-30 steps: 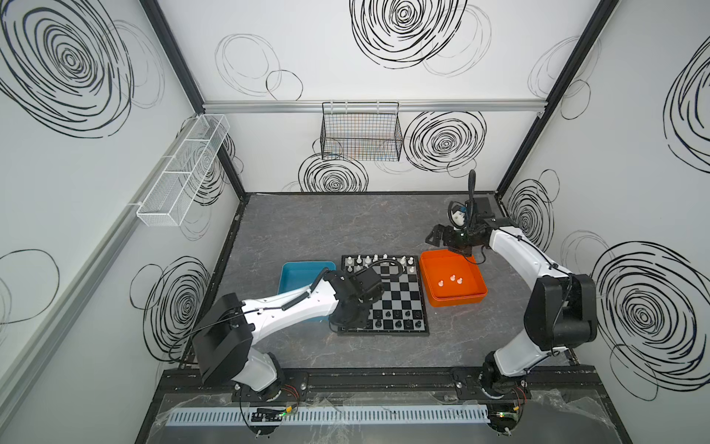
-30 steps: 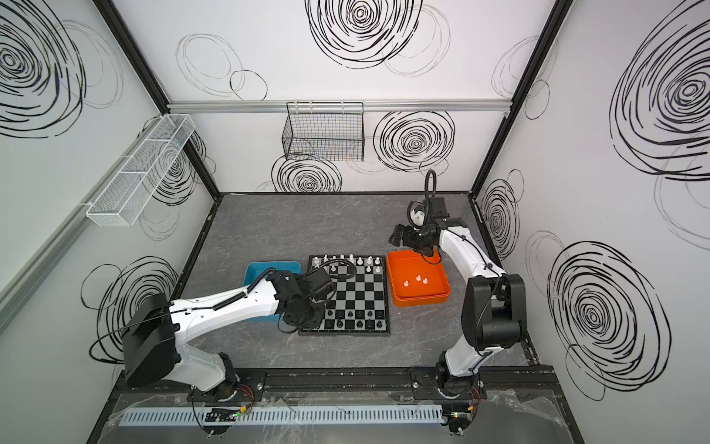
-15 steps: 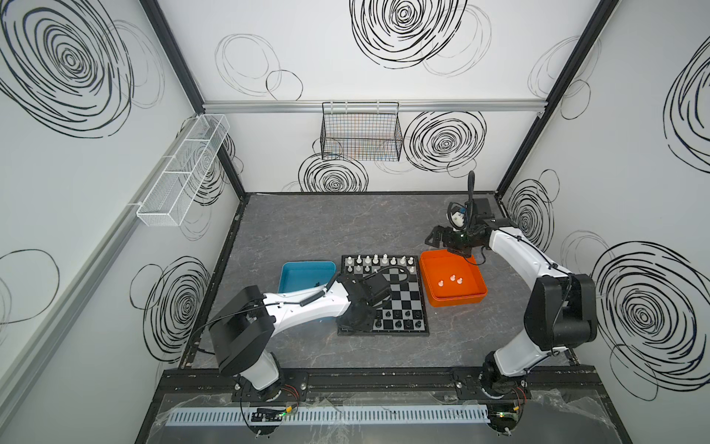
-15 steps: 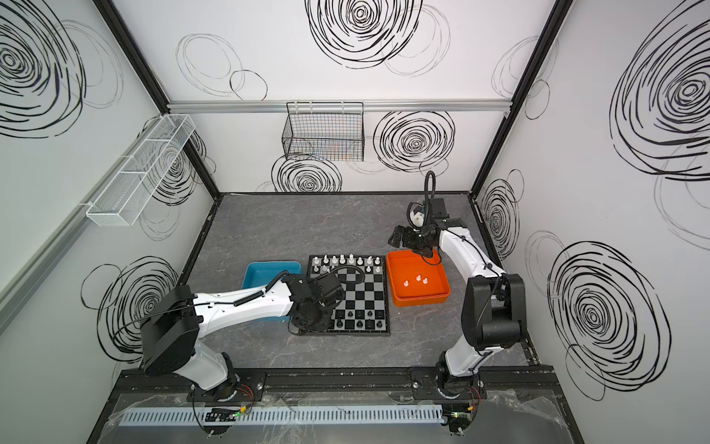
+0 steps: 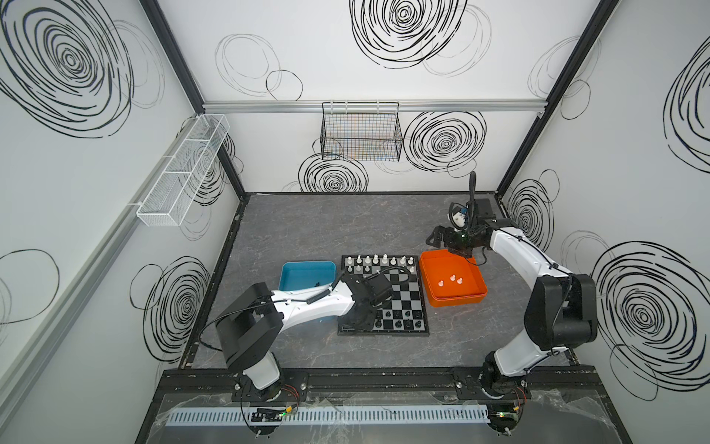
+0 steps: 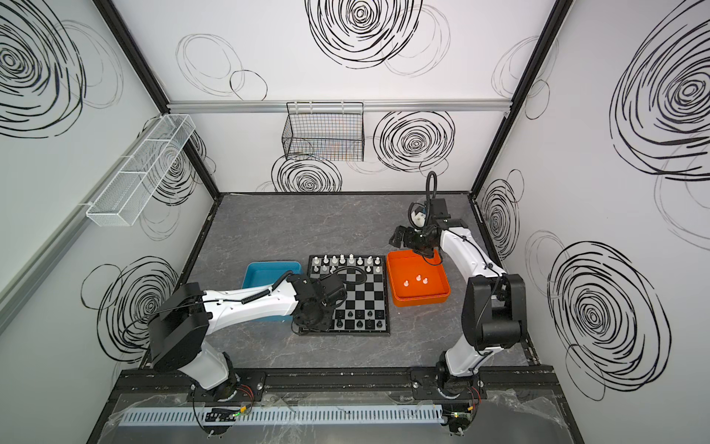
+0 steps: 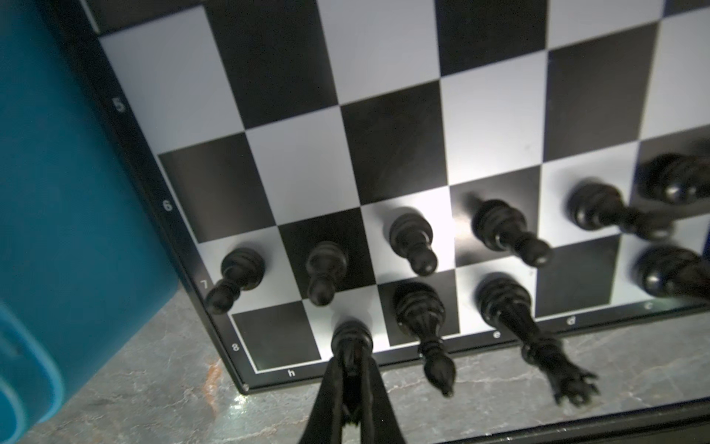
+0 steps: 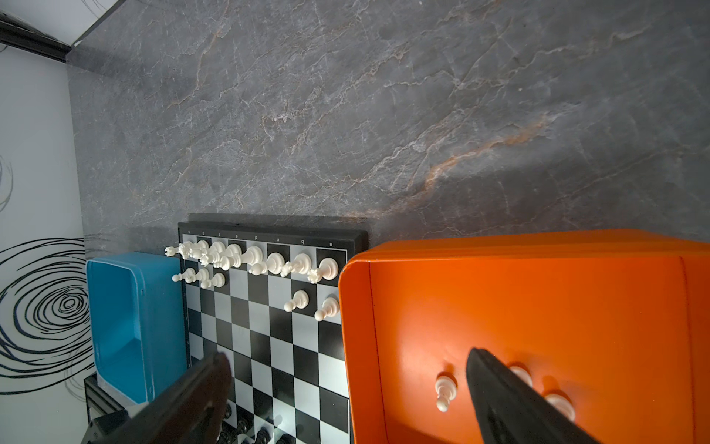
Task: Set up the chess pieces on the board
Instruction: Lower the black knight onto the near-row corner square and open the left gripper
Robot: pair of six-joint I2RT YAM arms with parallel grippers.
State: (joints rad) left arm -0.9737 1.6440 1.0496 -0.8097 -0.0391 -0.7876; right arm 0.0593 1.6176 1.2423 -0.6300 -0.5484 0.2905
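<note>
In both top views a square chessboard of black and grey checks with a thin black frame (image 5: 408, 296) lies flat on the grey marbled bench (image 5: 326, 230). A blue rectangular plastic tray (image 5: 303, 273) sits just beside it on the left and an orange rectangular plastic tray (image 5: 438, 265) just beside it on the right. Small white plastic chessmen (image 5: 378, 261) stand along the board's far edge and glossy black chessmen (image 5: 399, 321) along its near edge. Three white pawns (image 5: 451, 280) sit in the orange tray. The white left arm (image 5: 307, 303) reaches over the board's near left corner and hides its own gripper. The right gripper (image 5: 433, 239) hangs near the orange tray's far left corner.

In the left wrist view the left gripper (image 7: 351, 357) is pinched tight on a black chess piece (image 7: 351, 333). The piece's base is at a light square in the edge row, one square in from the corner marked h and 8. I cannot tell whether the base touches the square. Two taller black pieces stand beside it in that row, and black pawns (image 7: 324, 269) line the next row.

In the right wrist view the right gripper's fingers (image 8: 507, 399) stand wide apart with nothing between them. One is over the chessboard, and the other is over the orange tray, partly covering the white pawns.
</note>
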